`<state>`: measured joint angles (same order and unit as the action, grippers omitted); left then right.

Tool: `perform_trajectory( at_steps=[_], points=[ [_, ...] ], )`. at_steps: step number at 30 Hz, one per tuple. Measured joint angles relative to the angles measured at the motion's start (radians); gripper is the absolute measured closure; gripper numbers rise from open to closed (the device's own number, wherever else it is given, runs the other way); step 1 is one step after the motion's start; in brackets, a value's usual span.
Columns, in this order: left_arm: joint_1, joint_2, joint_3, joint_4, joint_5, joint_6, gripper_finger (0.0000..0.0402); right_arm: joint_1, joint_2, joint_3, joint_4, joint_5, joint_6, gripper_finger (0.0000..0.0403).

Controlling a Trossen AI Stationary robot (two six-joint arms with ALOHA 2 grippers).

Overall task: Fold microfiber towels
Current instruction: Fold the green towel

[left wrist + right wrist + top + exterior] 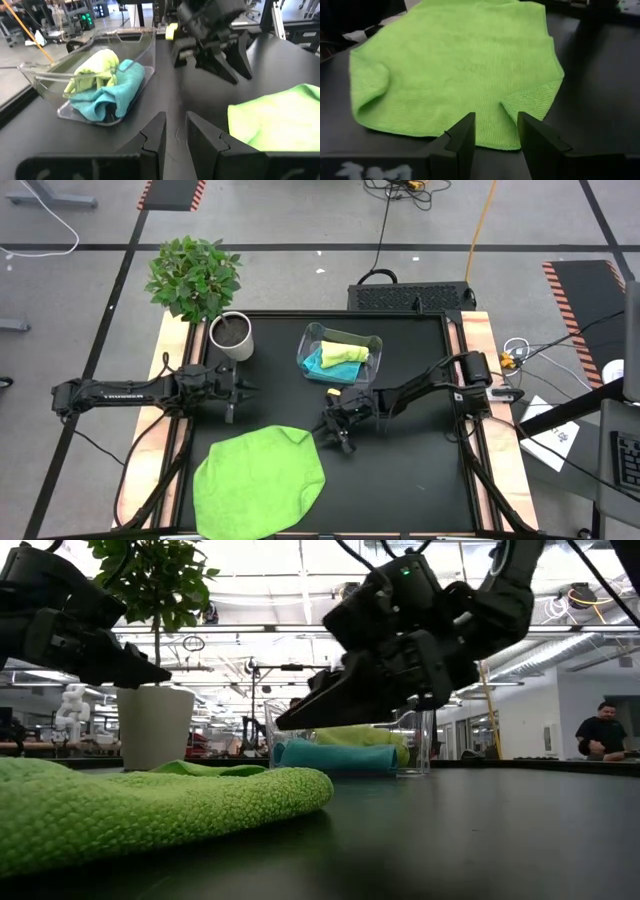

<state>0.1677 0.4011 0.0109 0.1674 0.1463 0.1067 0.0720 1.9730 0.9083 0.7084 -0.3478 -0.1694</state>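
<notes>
Bright green towel [260,483] — nubby microfiber, rounded outline, one corner folded over — lies spread on the matte black worktop [420,470]. Right gripper [340,437] hovers at its edge, fingers apart, empty. Left gripper [236,391] — narrow gap, empty. Yellow-green towel [343,352] and turquoise towel [322,364] sit folded in the clear plastic bin [372,350].

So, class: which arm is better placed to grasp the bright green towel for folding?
Probably the right. Its end effector is open beside the bright green towel's upper right corner; the left end effector sits farther off, near the plant pot.

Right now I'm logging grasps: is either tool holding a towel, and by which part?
Nothing is held. The right tool hangs open just off the bright green towel corner; the left tool, empty, is apart from it.
</notes>
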Motion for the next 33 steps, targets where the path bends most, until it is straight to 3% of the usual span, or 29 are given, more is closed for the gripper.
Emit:
perform_trajectory(
  at_steps=[10,25,33],
  points=[
    [0.000,0.000,0.000,0.040,0.000,-0.008,0.0325,-0.017,0.086,0.104,-0.073,0.004,-0.030,0.0263],
    [0.000,0.000,0.000,0.048,0.000,-0.007,0.0325,-0.020,0.089,0.116,-0.098,0.084,-0.148,0.0263],
    [0.000,0.000,0.000,0.069,0.005,-0.021,0.0325,-0.022,0.185,0.189,-0.108,-0.050,-0.084,0.0263]
  ],
)
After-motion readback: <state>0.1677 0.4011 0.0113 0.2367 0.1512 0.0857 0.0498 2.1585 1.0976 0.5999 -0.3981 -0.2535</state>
